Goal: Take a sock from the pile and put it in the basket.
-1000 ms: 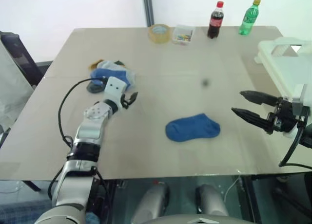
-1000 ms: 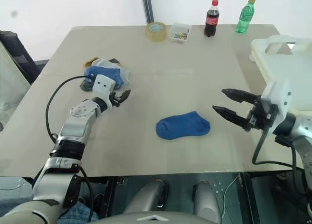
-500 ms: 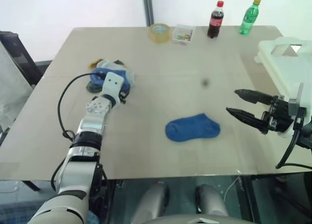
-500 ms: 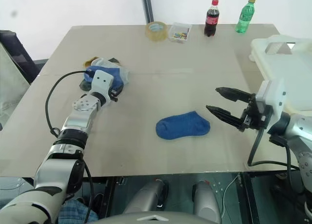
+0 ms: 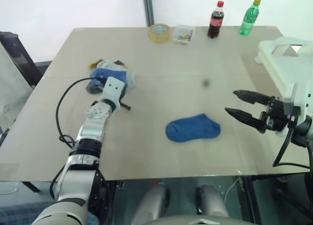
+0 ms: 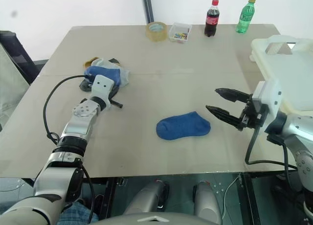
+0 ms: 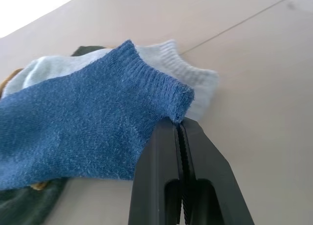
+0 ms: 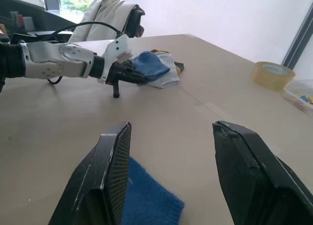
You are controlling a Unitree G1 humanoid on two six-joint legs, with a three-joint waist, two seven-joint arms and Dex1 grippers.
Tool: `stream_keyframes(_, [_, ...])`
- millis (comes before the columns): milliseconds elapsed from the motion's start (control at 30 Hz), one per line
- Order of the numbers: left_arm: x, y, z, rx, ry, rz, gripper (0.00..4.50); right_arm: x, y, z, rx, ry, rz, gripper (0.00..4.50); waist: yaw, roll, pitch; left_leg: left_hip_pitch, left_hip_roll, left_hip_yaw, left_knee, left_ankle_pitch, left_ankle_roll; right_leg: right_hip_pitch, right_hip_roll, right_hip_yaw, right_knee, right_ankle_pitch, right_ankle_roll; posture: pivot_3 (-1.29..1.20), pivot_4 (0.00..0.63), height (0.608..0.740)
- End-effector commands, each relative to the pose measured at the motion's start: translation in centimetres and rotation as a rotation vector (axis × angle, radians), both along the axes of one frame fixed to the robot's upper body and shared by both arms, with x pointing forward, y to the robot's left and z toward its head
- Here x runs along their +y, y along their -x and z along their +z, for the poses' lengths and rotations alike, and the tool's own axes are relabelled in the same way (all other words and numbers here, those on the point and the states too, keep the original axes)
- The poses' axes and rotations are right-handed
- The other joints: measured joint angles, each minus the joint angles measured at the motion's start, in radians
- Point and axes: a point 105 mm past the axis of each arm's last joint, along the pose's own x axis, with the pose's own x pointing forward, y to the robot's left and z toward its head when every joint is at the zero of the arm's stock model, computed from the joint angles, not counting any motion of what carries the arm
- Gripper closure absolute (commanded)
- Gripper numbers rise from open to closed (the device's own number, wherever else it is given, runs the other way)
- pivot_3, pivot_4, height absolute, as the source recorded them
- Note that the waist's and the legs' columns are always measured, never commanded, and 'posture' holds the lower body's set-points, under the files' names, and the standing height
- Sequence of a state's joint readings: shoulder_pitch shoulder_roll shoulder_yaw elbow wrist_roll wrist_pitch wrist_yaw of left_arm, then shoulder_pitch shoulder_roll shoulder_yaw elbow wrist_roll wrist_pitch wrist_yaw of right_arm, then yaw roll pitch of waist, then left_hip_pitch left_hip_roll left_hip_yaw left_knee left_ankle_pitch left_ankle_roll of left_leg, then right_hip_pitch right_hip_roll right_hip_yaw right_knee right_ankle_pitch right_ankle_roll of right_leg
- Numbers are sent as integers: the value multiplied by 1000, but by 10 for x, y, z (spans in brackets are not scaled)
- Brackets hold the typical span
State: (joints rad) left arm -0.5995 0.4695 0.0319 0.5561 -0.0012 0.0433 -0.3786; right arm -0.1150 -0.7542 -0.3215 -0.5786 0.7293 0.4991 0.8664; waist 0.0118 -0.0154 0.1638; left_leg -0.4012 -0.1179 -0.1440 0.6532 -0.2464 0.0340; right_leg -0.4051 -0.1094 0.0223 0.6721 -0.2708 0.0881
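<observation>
The pile [image 5: 110, 74] of ankle socks lies at the table's left, a blue sock [image 7: 83, 122] on top of a light grey one [image 7: 195, 80]. My left gripper [image 7: 178, 124] sits at the pile's near edge, shut on the corner of that blue sock's cuff. Another blue sock [image 5: 193, 128] lies flat alone in the middle of the table. My right gripper [image 5: 231, 101] hovers open to its right, holding nothing. The cream-white basket [image 5: 288, 63] stands at the table's right edge, behind the right gripper.
Along the far edge stand a tape roll [image 5: 160, 33], a small clear box [image 5: 184, 34], a cola bottle [image 5: 216, 20] and a green bottle [image 5: 250, 17]. A dark chair [image 5: 14, 54] stands off the table's left side. A black cable [image 5: 66, 102] loops beside my left arm.
My left gripper has gone from open to shut, closing on the blue sock's cuff at the pile. The right gripper has barely moved.
</observation>
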Motion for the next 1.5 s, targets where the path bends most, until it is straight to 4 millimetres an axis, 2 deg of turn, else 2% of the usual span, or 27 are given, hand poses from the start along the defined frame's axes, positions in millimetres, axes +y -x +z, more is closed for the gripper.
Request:
stream_keyframes(33, [-35,6,25,-58,95,-102,4439,2,4,9,-51,9,12,1783,4,0,0,0,0,0,0,0,0,0,0,0,0,0,0,0,150,740])
stream_keyframes(133, [-67,12,31,-41,148,-177,4439,3,4,8,-50,10,10,1783,4,0,0,0,0,0,1,0,0,0,0,-1,0,0,0,0,150,740])
stream_keyframes(233, [-88,15,34,-20,186,-205,4439,4,4,8,-50,9,10,1783,2,0,0,0,0,0,1,0,0,1,0,0,1,0,0,0,150,740])
stream_keyframes(267, [-102,17,34,-2,214,-240,4439,5,4,8,-50,9,10,1783,0,0,0,0,0,0,1,0,0,1,0,0,1,0,0,0,150,740])
stream_keyframes(367, [-142,18,25,92,309,-282,4439,4,2,9,-57,10,3,1783,1,0,0,0,0,0,1,0,0,0,0,0,1,0,0,0,150,740])
stream_keyframes(433, [-162,16,16,153,371,-277,4439,3,-1,9,-69,19,-13,1783,5,-1,0,0,0,0,2,0,0,1,0,0,1,0,0,0,150,740])
stream_keyframes(567, [-192,15,14,186,422,-301,4439,0,-6,10,-86,19,-47,1783,0,-1,0,0,0,0,4,0,0,1,0,0,2,0,0,0,150,740])
stream_keyframes(667, [-204,12,21,173,455,-300,4439,-1,-6,10,-91,23,-58,1783,2,-1,0,0,0,1,4,0,0,1,1,0,2,0,0,0,150,740])
stream_keyframes(767, [-207,9,24,178,497,-284,3589,-3,-7,9,-93,25,-78,1783,2,-1,0,0,0,1,4,0,0,1,0,0,2,0,0,0,150,740])
stream_keyframes(867, [-209,14,24,203,511,-315,2237,-8,-12,4,-69,43,-127,1783,2,-1,0,0,0,1,4,0,0,1,1,0,2,0,0,0,150,740])
stream_keyframes(933, [-208,17,27,222,537,-339,1263,-14,-17,-2,-38,77,-177,1783,3,-1,0,0,0,1,4,0,0,1,1,0,2,0,0,0,150,740])
stream_keyframes(1067, [-196,24,47,201,584,-415,1263,-23,-26,-12,27,113,-248,1783,1,-1,0,0,0,1,4,0,0,1,1,0,2,0,0,0,150,740])
stream_keyframes(1167, [-176,23,63,144,543,-436,1263,-22,-34,-22,97,113,-259,1783,-2,-1,0,0,0,1,4,0,0,0,1,1,4,0,0,0,150,740])
stream_keyframes(1300, [-118,-3,67,90,402,-338,1263,-5,-54,-34,244,-11,-239,1783,-13,-1,0,3,1,3,5,0,0,1,2,3,6,0,0,0,150,740])
stream_keyframes(1367, [-86,-17,65,111,403,-273,1263,6,-73,-42,315,-63,-259,1783,-16,-1,0,2,1,2,5,0,0,1,2,3,6,0,0,0,150,740])
stream_keyframes(1433, [-64,-25,57,143,394,-228,1263,17,-94,-51,384,-116,-290,1783,-20,-2,-1,1,-1,2,5,0,0,0,1,2,5,0,0,0,150,740])
stream_keyframes(1500, [-53,-29,48,165,358,-201,1263,27,-111,-58,449,-188,-317,1783,-23,-2,-1,-1,-1,1,6,0,0,-1,1,2,5,0,0,0,150,740])
